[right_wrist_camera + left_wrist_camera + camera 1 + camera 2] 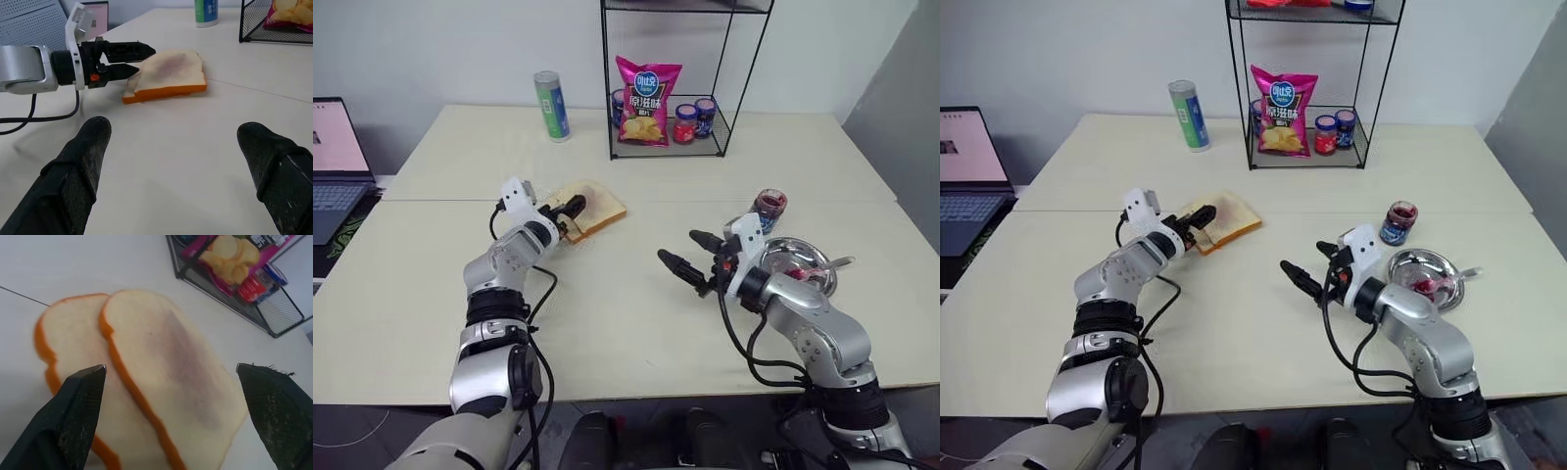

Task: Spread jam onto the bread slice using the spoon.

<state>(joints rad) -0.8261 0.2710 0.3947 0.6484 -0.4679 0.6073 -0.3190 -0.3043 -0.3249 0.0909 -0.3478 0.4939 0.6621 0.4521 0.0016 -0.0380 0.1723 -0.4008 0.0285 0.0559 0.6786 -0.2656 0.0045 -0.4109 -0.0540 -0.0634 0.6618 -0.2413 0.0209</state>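
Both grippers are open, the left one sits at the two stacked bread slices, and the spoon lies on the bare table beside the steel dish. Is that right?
Not quite: the spoon rests in the steel dish, its handle sticking out over the rim, as the left eye view shows. The rest holds: the left gripper is open at the two stacked bread slices, and the right gripper is open too.

The bread slice (166, 367), smeared faint purple with jam (183, 357), lies overlapping a plain slice (73, 340); the spoon (830, 265) rests in the dish (781, 257).

Silver-grey jointed arms, white wrist housings, looping black cables, black two-fingered left claw (570, 210), right claw (689, 253)
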